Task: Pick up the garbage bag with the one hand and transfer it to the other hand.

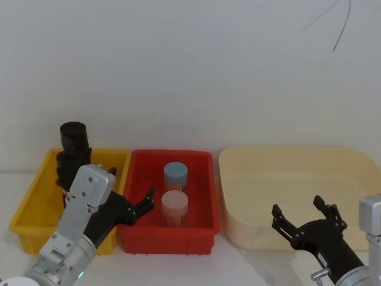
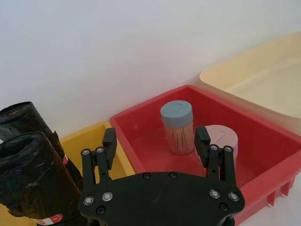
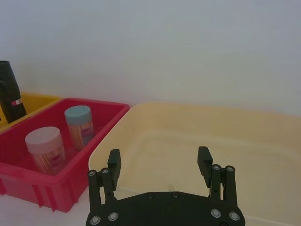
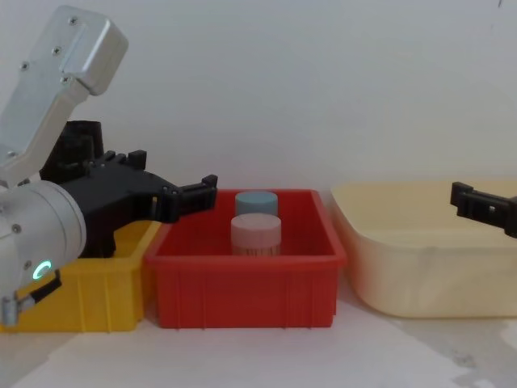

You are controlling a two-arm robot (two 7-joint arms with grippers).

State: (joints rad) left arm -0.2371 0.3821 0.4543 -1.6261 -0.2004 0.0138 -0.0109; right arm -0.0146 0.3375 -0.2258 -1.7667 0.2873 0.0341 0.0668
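Observation:
Two black rolls stand upright in the yellow bin [image 1: 30, 208]. The garbage bag [image 2: 28, 179] is the nearer, shorter roll, with a red-and-white label band low on it; in the head view the garbage bag [image 1: 64, 170] stands just in front of the taller roll [image 1: 74, 138]. My left gripper [image 1: 132, 187], on the green-ring arm, hovers open over the wall between the yellow and red bins, beside the rolls and apart from them. The left gripper [image 2: 156, 141] holds nothing. My right gripper [image 1: 297, 208] hangs open and empty at the cream tub's near edge.
The red bin [image 1: 199, 229] in the middle holds two toothpick jars, one with a blue-grey lid [image 1: 175, 173] and one with a pink lid [image 1: 175, 202]. At the right stands a large empty cream tub [image 1: 238, 196]. A white wall runs close behind all the bins.

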